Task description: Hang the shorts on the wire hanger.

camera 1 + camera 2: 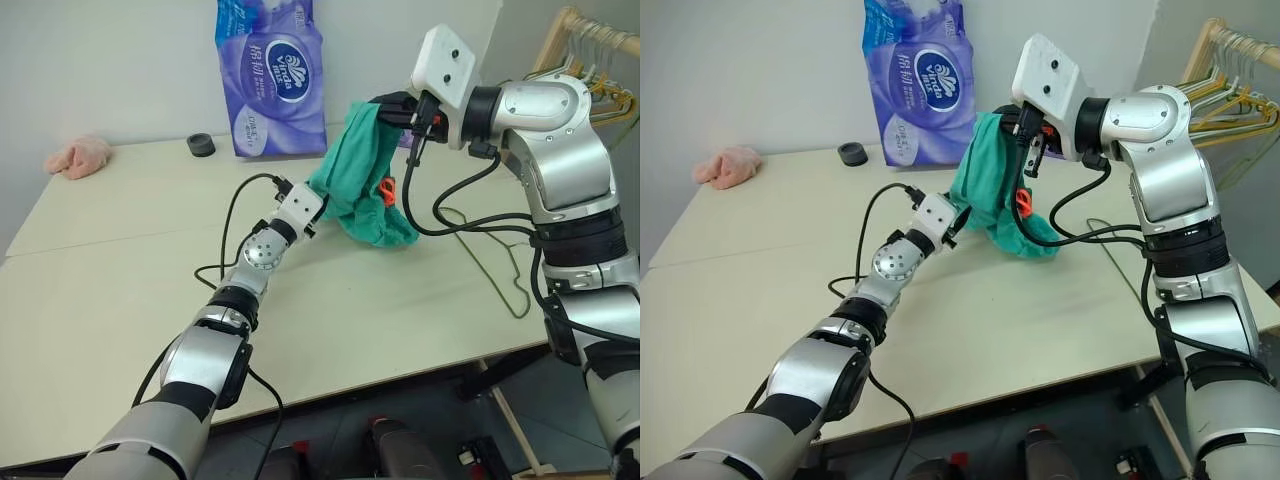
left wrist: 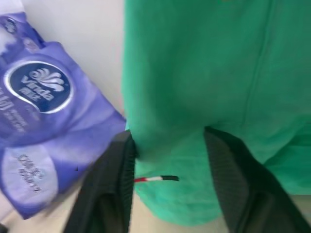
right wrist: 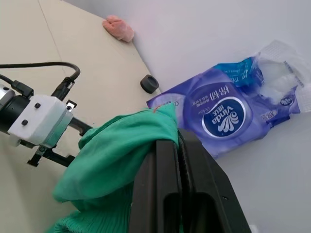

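The teal-green shorts hang bunched above the middle of the table, a small orange tag on their right side. My right gripper is shut on their top edge and holds them up; its closed fingers pinch the fabric. My left gripper reaches in from the left at the lower edge, and its fingers are closing on a fold of the green cloth from either side. The wire hanger, thin and olive, lies flat on the table to the right, partly behind my right arm's cables.
A purple tissue pack stands against the back wall behind the shorts. A black ring and a pink cloth lie at the back left. A wooden rack with several hangers stands at the far right.
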